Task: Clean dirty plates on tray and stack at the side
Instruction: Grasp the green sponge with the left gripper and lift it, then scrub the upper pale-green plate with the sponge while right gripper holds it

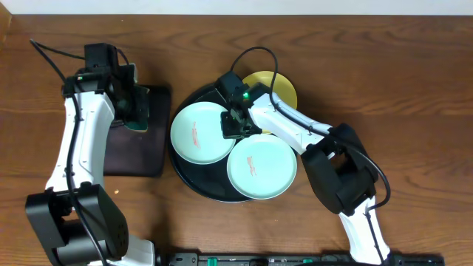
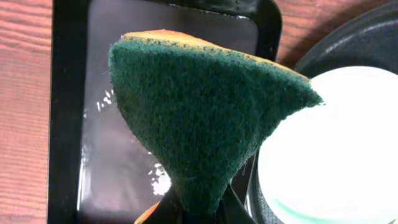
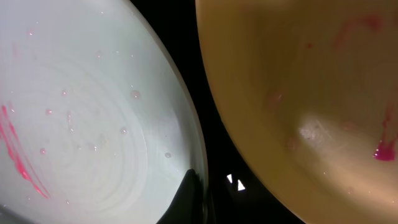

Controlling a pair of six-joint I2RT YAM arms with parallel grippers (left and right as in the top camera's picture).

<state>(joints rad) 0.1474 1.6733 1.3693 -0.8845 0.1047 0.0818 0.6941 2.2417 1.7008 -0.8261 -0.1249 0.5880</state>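
Observation:
The round black tray (image 1: 192, 179) holds two mint-green plates with red smears, one on the left (image 1: 196, 133) and one at the front right (image 1: 261, 168), and a yellow plate (image 1: 284, 90) at the back, partly under my right arm. My right gripper (image 1: 235, 124) sits on the left plate's right rim. In the right wrist view one finger (image 3: 191, 193) lies over that plate's rim (image 3: 81, 112), with the smeared yellow plate (image 3: 311, 93) to the right. My left gripper (image 2: 199, 210) is shut on a green sponge (image 2: 199, 118) above the rectangular tray.
A smaller rectangular black tray (image 1: 137, 159) lies left of the round tray, wet inside in the left wrist view (image 2: 65, 124). The table is brown wood. The round tray's rim (image 2: 348, 37) and the left plate (image 2: 336, 137) show to the sponge's right.

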